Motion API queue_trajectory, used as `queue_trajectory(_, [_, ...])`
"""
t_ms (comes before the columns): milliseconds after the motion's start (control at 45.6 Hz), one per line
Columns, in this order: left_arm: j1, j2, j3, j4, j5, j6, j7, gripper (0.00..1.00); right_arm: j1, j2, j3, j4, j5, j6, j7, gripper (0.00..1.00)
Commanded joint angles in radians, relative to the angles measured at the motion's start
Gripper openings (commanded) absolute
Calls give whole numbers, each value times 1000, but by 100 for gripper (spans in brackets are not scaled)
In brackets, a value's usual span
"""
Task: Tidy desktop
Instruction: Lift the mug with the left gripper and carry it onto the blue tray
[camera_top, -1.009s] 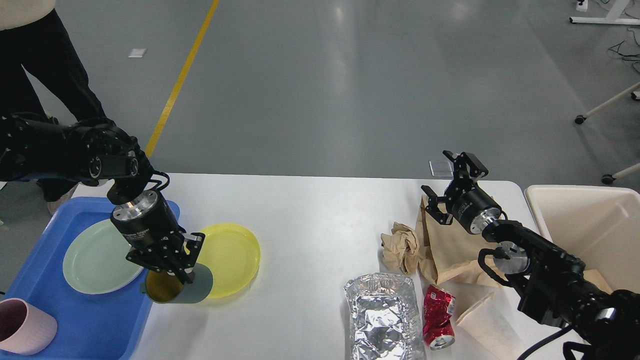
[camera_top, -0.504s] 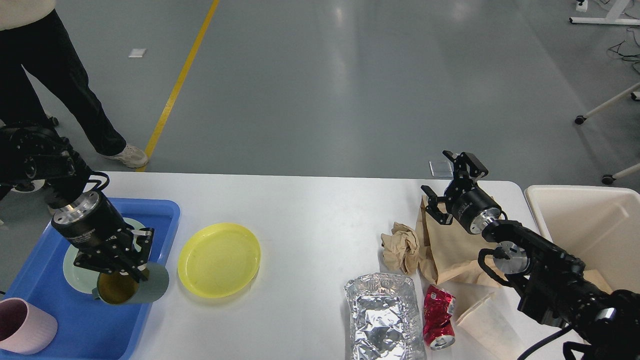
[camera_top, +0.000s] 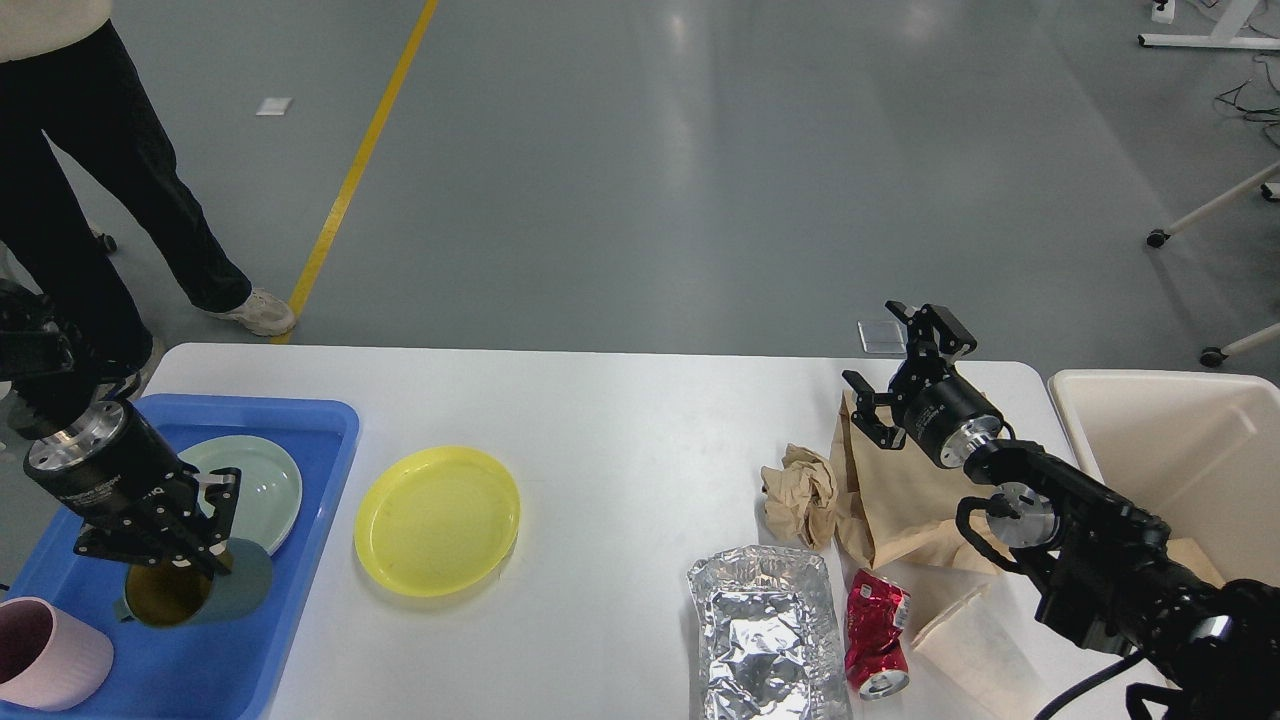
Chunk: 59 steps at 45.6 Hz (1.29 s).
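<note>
The left gripper (camera_top: 190, 545) points down over the blue tray (camera_top: 300, 420) at the table's (camera_top: 620, 420) left end, jaws clamped on a grey-green cup (camera_top: 235, 590), while the right gripper (camera_top: 900, 365) angles up-left over the brown bag (camera_top: 900, 500), jaws spread.

We see a big grey floor (camera_top: 700, 180) behind the white surface (camera_top: 620, 420). The floor is smooth and shiny, and soft light glows on it near the top. A long yellow line (camera_top: 355, 170) runs across the floor on the left side. A small white square (camera_top: 274, 105) lies on the floor near that line. A person in dark pants (camera_top: 100, 180) and light shoes stands at the far left. On the right we see white legs on little black wheels (camera_top: 1160, 239). Some thin black wires (camera_top: 1245, 95) lie by the top right corner.
</note>
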Motion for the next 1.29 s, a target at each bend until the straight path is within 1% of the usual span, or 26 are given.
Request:
queue_trajectory(0, [47, 1, -3, 16, 0, 0, -3, 0, 0, 0, 0, 0, 0, 0, 0, 100])
queue_trajectory(175, [123, -2, -20, 71, -1, 0, -4, 0, 0, 0, 0, 0, 0, 0, 0, 100])
queue_trajectory(482, [171, -11, -46, 122, -1, 0, -4, 0, 0, 0, 0, 0, 0, 0, 0, 100])
queue_trajectory(987, [185, -2, -47, 122, -3, 0, -1, 1, 0, 0, 0, 0, 0, 0, 0, 100])
queue_trajectory(1140, [185, -2, -49, 120, -3, 0, -7, 1, 0, 0, 0, 0, 0, 0, 0, 100])
queue_trajectory(1272, [215, -4, -75, 122, -4, 0, -9, 1, 0, 0, 0, 0, 0, 0, 0, 100])
